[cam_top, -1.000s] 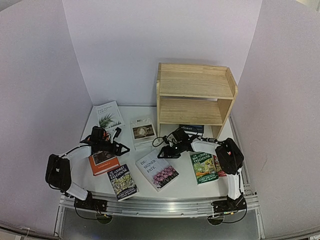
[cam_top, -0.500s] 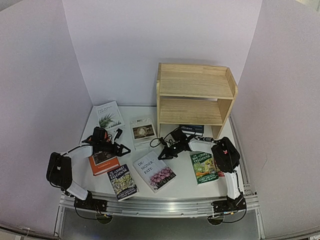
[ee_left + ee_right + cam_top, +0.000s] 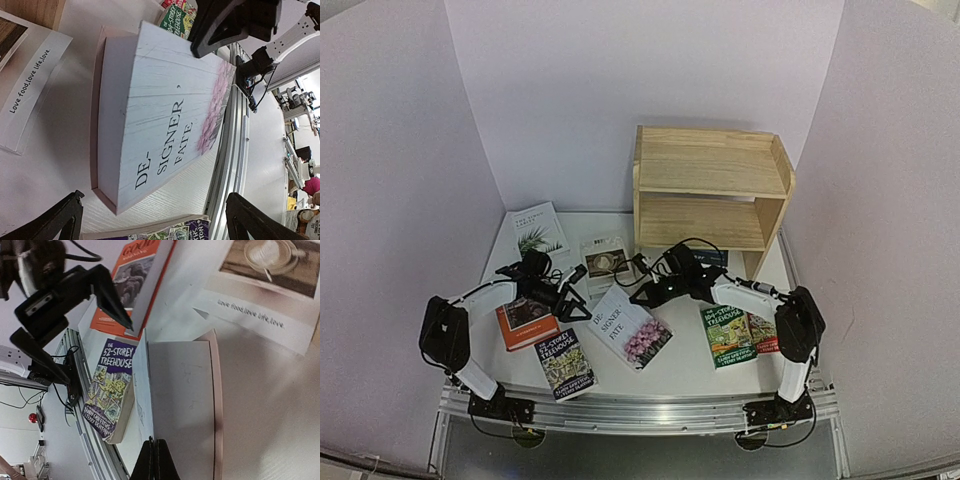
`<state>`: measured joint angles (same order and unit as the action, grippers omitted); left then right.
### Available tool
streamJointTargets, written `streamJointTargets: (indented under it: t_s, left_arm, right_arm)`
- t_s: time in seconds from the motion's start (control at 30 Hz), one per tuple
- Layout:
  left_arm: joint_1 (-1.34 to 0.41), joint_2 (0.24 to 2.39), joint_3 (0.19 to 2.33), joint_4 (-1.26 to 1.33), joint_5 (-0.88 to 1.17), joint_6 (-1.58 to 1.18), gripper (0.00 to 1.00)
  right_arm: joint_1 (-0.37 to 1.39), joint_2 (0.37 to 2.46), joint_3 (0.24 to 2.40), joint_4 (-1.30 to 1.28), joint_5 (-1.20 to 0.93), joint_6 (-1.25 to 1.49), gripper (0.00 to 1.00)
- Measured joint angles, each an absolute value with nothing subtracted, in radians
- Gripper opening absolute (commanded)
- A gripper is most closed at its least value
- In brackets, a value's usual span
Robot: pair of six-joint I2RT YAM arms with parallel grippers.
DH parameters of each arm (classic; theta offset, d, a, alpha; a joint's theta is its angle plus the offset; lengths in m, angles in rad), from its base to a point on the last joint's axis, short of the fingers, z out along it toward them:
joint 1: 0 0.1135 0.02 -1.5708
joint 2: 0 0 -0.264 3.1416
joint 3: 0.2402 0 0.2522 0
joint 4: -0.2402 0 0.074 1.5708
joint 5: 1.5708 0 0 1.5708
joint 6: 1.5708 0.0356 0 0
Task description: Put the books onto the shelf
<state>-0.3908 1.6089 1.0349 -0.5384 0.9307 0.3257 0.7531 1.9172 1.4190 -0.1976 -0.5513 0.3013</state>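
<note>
One "De-Signer Fate" book (image 3: 165,125) tipped up: right gripper (image 3: 154,456) pinched on its edge, likely for lift toward shelf (image 3: 710,190); left gripper (image 3: 580,296) gaping alongside, poised to assist.

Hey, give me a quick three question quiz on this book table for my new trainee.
1. True or false: the left hand is shut.
2. Which book does the right hand pinch? A orange book, B white flowered book, C green book.
3. Fill in: the top board of the shelf holds ___ books.
Key: 1 false, it is open. 2 B. 3 zero.
</note>
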Motion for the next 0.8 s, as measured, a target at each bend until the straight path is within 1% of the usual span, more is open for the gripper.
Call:
streamJointTargets:
  t_s: [0.13, 0.37, 0.5, 0.57, 0.6, 0.63, 0.67, 0.7, 0.73, 0.8]
  left_arm:
    - [-0.391, 1.631, 1.046, -0.547, 0.961, 0.342, 1.00]
    - [-0.393, 1.666, 1.013, -0.385, 1.031, 0.333, 1.00]
    - [-0.423, 1.693, 1.004, -0.350, 1.062, 0.361, 1.00]
    - [-0.444, 1.696, 0.986, -0.318, 1.056, 0.361, 0.93]
    - [-0.452, 1.697, 0.977, -0.303, 1.055, 0.355, 0.86]
    - [-0.456, 1.698, 0.971, -0.290, 1.055, 0.340, 0.75]
    - [-0.457, 1.699, 0.969, -0.284, 1.054, 0.325, 0.70]
    - [-0.457, 1.701, 0.969, -0.281, 1.054, 0.318, 0.69]
    - [-0.455, 1.702, 0.971, -0.284, 1.055, 0.318, 0.71]
    - [-0.453, 1.703, 0.977, -0.301, 1.068, 0.326, 0.77]
  right_arm:
    - [0.783, 1.903, 1.422, -0.178, -0.526, 0.265, 0.00]
    - [0.804, 1.904, 1.430, -0.185, -0.523, 0.225, 0.00]
    - [0.804, 1.904, 1.443, -0.186, -0.523, 0.209, 0.00]
    - [0.805, 1.903, 1.449, -0.191, -0.527, 0.201, 0.00]
    - [0.807, 1.903, 1.452, -0.192, -0.529, 0.196, 0.00]
    - [0.807, 1.903, 1.454, -0.191, -0.531, 0.190, 0.00]
    - [0.808, 1.903, 1.455, -0.193, -0.534, 0.184, 0.00]
    - [0.808, 1.903, 1.455, -0.193, -0.538, 0.180, 0.00]
    - [0.808, 1.903, 1.455, -0.194, -0.543, 0.175, 0.00]
    - [0.808, 1.903, 1.455, -0.196, -0.554, 0.165, 0.00]
